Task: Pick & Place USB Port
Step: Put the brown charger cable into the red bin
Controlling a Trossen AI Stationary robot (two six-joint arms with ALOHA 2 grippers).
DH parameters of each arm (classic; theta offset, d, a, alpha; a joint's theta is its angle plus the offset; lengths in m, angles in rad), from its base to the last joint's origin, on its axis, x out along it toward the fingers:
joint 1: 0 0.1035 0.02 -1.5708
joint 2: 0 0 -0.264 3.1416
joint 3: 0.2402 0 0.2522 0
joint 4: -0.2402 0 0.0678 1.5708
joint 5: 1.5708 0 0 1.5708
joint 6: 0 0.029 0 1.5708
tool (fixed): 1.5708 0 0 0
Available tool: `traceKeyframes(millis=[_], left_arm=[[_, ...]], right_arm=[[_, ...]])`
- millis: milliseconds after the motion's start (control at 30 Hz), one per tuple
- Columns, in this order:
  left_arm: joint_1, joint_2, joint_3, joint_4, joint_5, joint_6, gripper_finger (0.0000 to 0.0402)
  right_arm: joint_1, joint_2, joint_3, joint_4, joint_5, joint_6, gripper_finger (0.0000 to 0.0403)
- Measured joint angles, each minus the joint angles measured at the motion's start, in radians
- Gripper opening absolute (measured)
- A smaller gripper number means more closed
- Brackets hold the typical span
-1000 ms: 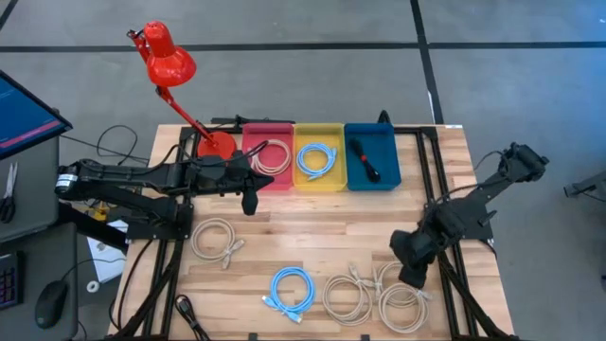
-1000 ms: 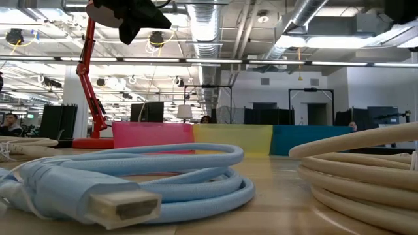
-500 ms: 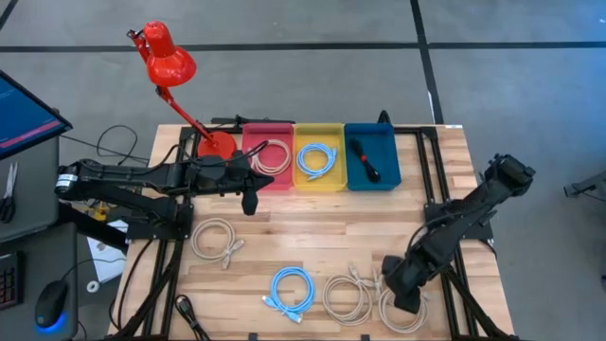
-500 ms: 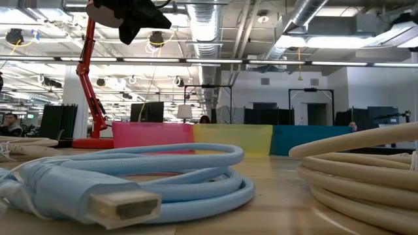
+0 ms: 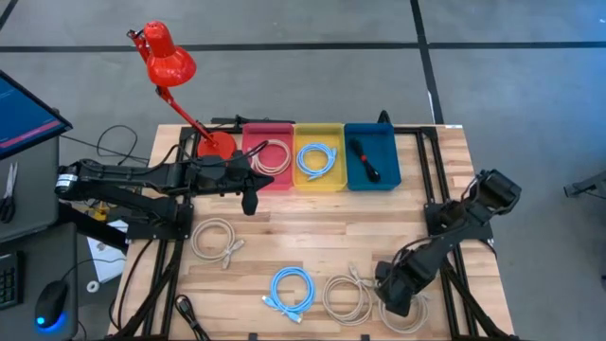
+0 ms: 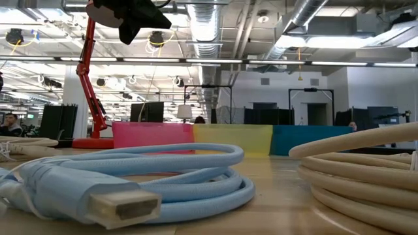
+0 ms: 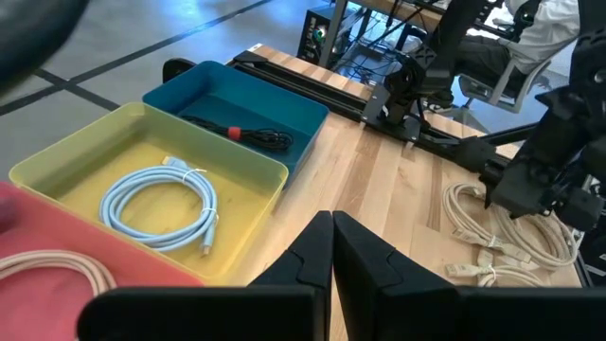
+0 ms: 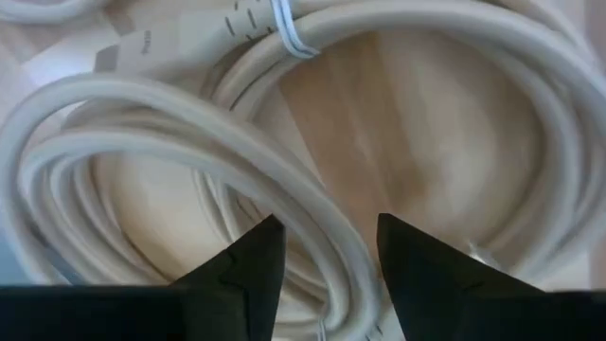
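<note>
beige cable coil (image 8: 189, 142) | partly hidden under right gripper (image 8: 322, 251) | fingers apart, empty

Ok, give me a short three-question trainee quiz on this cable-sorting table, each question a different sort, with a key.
1. True or false: the yellow bin holds a coiled light blue cable.
2. Which bin holds the black cable? A) red bin B) yellow bin C) blue bin
3. Fill in: the right gripper hangs open over a coiled ____ cable at the table's front right.

Key: 1 true. 2 C, the blue bin. 3 beige; the right wrist view shows the fingers apart just above its loops. The left gripper waits shut near the red bin.
</note>
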Motion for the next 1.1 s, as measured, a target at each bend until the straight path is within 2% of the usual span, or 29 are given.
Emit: traceKeyframes(millis=[167, 333, 400, 700, 900, 1100], left_arm=[[0.000, 0.000, 0.000, 0.000, 0.000, 0.000, 0.0010], [0.000, 0.000, 0.000, 0.000, 0.000, 0.000, 0.0010], [0.000, 0.000, 0.000, 0.000, 0.000, 0.000, 0.0010], [0.000, 0.000, 0.000, 0.000, 0.000, 0.000, 0.0010], [0.000, 0.000, 0.000, 0.000, 0.000, 0.000, 0.0010], [0.000, 0.000, 0.000, 0.000, 0.000, -0.004, 0.0010]], right_arm=[[0.000, 0.025, 0.000, 0.008, -0.003, 0.004, 0.0131], [-0.001, -0.002, 0.000, -0.002, -0.001, -0.003, 0.0042], [-0.001, -0.022, 0.000, -0.006, 0.001, -0.004, 0.0021], [-0.049, -0.200, 0.000, -0.012, 0.005, -0.024, 0.0020], [-0.134, -0.346, 0.001, -0.074, 0.091, -0.036, 0.0020], [-0.237, -0.459, 0.001, -0.108, 0.225, -0.079, 0.0020]])
